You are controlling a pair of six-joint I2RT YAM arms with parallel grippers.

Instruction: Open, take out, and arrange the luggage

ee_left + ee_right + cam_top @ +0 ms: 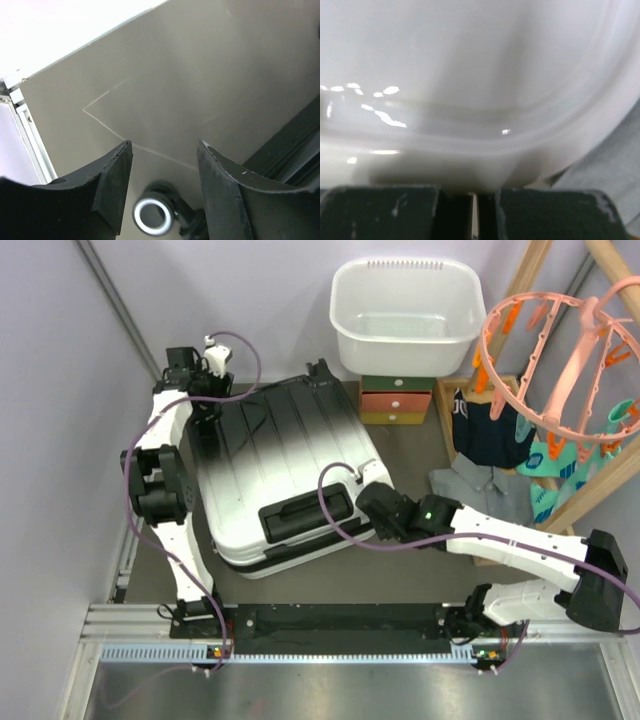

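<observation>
Luggage [290,470] lay flat and closed at frame centre on the table [400,575], black end toward the upper left, white end toward the bottom. Right jaws were shut tight against its white lower-right corner, nothing visible between them. Left jaws stood partly open and empty at the upper-left corner, above a wheel [154,216]. White basket [405,315] sat beyond, upper centre.

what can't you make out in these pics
Inside of the ribbed black-to-white hard-shell suitcase: top view, its closed shell hides it.
Whether the shut right gripper pinches anything: right wrist view, blurred white shell, pads cut off by the bottom edge.
Left gripper opening: top view, its own wrist covers it.
</observation>
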